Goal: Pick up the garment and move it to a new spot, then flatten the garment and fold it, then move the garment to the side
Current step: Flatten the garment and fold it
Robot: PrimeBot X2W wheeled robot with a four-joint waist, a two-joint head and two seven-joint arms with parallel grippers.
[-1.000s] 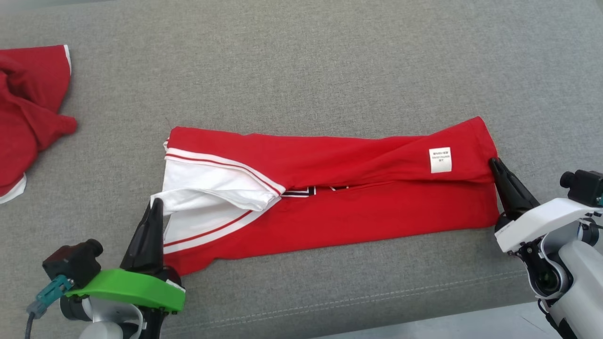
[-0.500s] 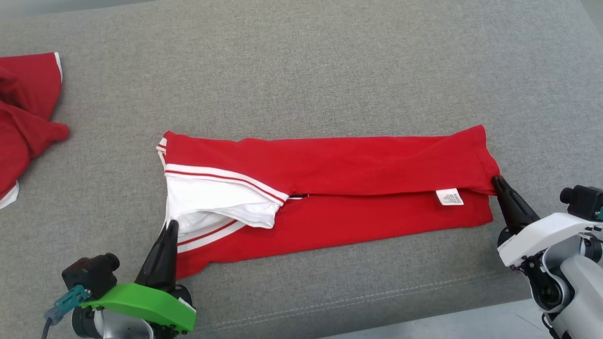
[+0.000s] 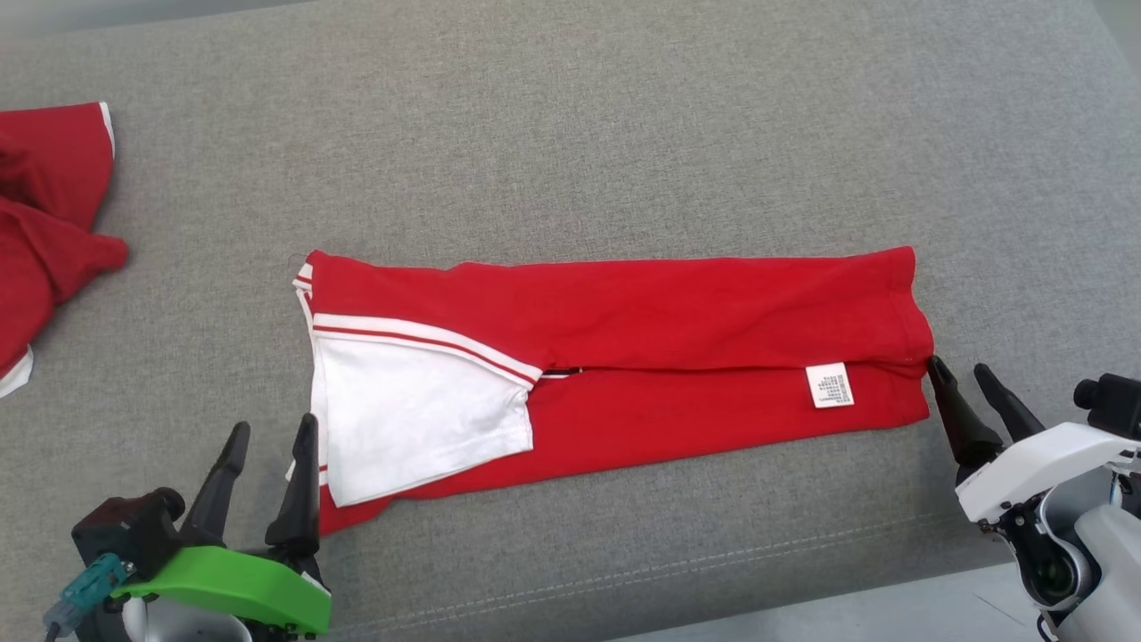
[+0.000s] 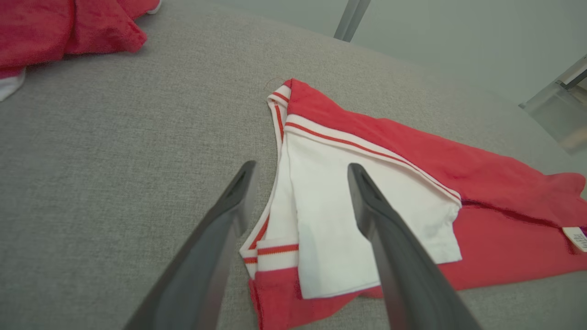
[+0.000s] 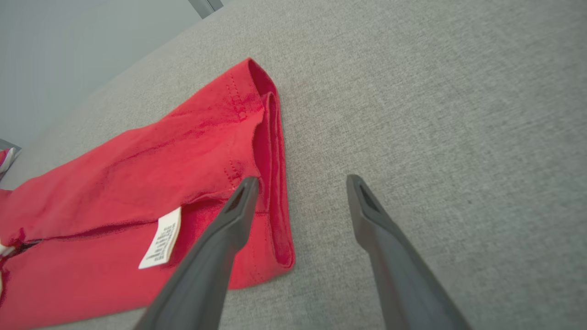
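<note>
Head: L gripper (image 3: 273, 426) and R gripper (image 3: 956, 366) both gaping wide, gripping nothing; garment (image 3: 677, 357) lying between them.
L wrist: white sleeve (image 4: 367, 215) lying just ahead; clumsy regrasp risks dragging fold open.
R wrist: hem (image 5: 270, 137) sitting just beside one finger (image 5: 238, 206), risking snag.

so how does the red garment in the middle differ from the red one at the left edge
The folded garment lies flat in a long strip; the crumpled garment is bunched and creased. The folded garment shows a wide white sleeve and a label; the crumpled garment shows just thin white trim. Both are red and lie on the grey fabric surface.
</note>
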